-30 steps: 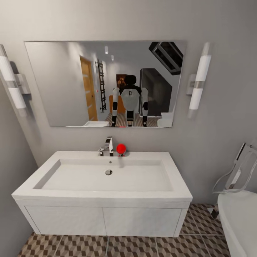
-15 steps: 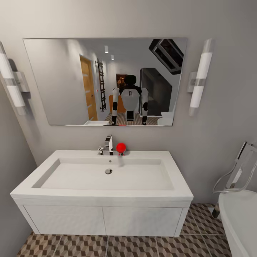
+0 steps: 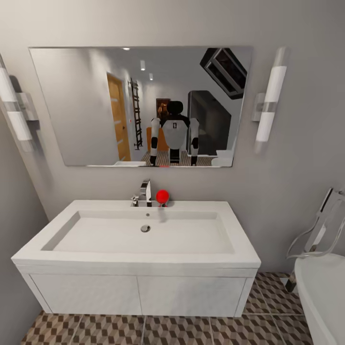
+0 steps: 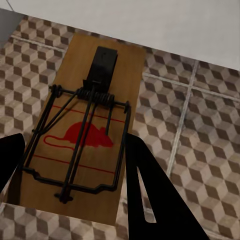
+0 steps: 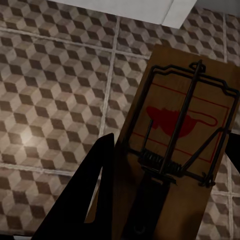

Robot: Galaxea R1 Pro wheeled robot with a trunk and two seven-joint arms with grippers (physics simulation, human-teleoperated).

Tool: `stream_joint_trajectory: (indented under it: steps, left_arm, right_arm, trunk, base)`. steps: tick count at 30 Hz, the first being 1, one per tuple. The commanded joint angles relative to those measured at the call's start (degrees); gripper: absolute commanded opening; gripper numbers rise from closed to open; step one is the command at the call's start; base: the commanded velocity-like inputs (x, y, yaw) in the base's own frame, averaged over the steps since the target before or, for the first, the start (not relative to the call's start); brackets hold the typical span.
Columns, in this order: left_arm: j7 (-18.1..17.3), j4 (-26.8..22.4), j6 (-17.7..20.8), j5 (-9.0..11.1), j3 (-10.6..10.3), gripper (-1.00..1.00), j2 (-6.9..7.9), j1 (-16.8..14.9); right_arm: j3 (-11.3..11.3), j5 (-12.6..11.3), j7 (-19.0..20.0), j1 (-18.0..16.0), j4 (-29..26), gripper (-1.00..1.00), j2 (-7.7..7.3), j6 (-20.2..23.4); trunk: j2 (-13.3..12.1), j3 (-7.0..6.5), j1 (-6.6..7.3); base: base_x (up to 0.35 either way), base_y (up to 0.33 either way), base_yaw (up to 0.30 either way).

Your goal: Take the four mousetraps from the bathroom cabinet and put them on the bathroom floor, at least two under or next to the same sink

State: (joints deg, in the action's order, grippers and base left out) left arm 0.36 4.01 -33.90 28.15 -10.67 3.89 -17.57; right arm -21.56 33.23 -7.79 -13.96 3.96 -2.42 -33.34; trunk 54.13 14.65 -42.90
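Note:
In the left wrist view my left gripper (image 4: 74, 145) is shut on a mousetrap (image 4: 85, 125), a tan board with black wire and a red mouse print, above the cube-patterned bathroom floor (image 4: 200, 125). My right gripper (image 5: 170, 142) is likewise shut on a second mousetrap (image 5: 187, 120) over the floor (image 5: 55, 85). The head view faces the white sink (image 3: 143, 261) with floor tiles (image 3: 143, 331) below it. In the mirror, an orange-brown piece of the cabinet (image 3: 162, 140) shows behind my reflection.
A chrome faucet (image 3: 145, 191) and a red ball-shaped object (image 3: 162, 196) sit at the sink's back edge. The white vanity front (image 3: 139, 296) hangs under the basin. A white bathtub (image 3: 322, 297) with chrome fittings (image 3: 320, 230) stands at the right. A wall closes the left side.
The head view has shifted slightly: the sink looks a little larger and the mirror's top edge sits higher. Nothing in the room itself has moved.

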Motion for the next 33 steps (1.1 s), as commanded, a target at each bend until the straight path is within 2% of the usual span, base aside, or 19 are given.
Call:
stream_joint_trajectory:
  steps: [1, 33]
  left_arm:
    - [0.08, 0.21, -0.29, 0.24, -0.49, -1.00, -0.02, -0.09]
    - [0.16, 0.20, -0.20, 0.34, -0.49, -1.00, -0.02, -0.09]
  right_arm:
    - [-0.31, 0.46, -0.24, -0.11, 0.27, -1.00, -0.04, -0.31]
    - [-0.50, 0.08, 0.12, -0.11, 0.26, -1.00, -0.04, -0.52]
  trunk:
    - [0.47, 0.26, -0.23]
    - [13.31, 6.00, -7.26]
  base:
    - [0.000, 0.000, 0.000]
    - [0.000, 0.000, 0.000]
